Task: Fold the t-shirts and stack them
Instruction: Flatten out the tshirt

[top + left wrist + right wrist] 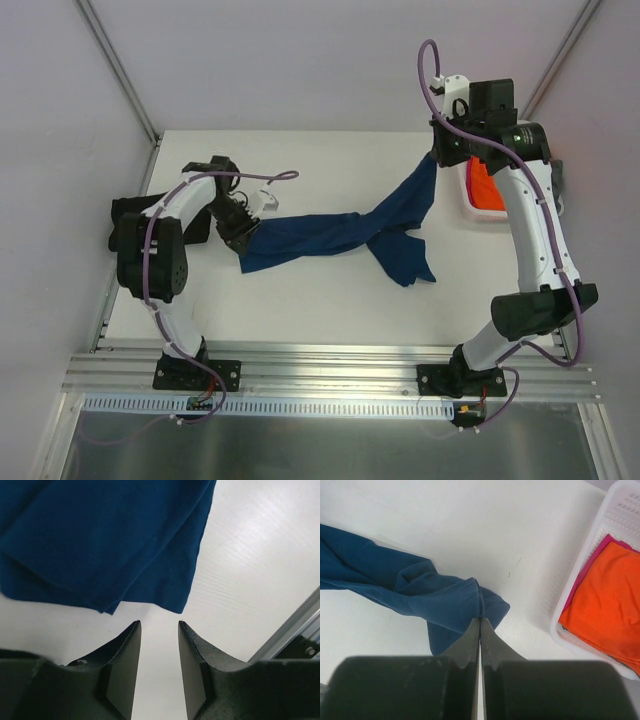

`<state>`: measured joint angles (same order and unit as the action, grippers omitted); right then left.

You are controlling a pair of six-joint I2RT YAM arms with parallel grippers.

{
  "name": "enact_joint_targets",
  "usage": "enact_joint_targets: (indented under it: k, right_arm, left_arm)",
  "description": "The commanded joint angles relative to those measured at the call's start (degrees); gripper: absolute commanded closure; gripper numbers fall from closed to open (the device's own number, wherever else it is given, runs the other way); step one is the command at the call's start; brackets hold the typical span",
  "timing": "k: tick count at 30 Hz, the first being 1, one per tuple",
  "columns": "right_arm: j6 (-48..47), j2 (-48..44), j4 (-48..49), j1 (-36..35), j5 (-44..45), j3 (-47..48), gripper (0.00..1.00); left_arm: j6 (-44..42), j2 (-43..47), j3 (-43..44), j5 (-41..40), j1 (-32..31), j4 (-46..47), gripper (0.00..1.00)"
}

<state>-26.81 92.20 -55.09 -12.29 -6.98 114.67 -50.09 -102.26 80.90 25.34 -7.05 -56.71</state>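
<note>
The navy blue t-shirt (340, 233) lies stretched and twisted across the table, its right end lifted. My right gripper (437, 157) is shut on that raised end of the navy shirt (445, 605) and holds it above the table. My left gripper (243, 232) is open and empty just off the shirt's left end (100, 545), with bare table between its fingers (125, 655). An orange shirt (610, 605) lies on a pink one (592, 565) in the basket. The black shirt lies at the table's left edge; the grey one is out of view.
The white plastic basket (590, 545) stands at the table's right edge, beside my right arm; it also shows in the top view (470, 208). The black shirt (122, 215) sits at the left edge behind my left arm. Aluminium rails run along the near edge (330, 365).
</note>
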Motion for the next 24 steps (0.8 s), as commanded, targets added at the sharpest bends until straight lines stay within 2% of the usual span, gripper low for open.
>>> enact_joint_targets:
  k: [1, 12, 24]
  right_arm:
    - [1.0, -0.9, 0.9, -0.1, -2.1, -0.6, 0.99]
    - [0.8, -0.3, 1.1, 0.0, -2.2, -1.1, 1.00]
    - [0.4, -1.1, 1.1, 0.1, -0.8, -2.1, 0.99]
  left_arm:
    - [-4.7, -3.4, -1.1, -6.2, -0.9, -0.5, 0.64]
    - [-5.7, -9.7, 6.8, -8.2, -0.9, -0.5, 0.60]
    - [-5.3, -14.1, 8.0, -7.8, -1.7, -0.4, 0.60]
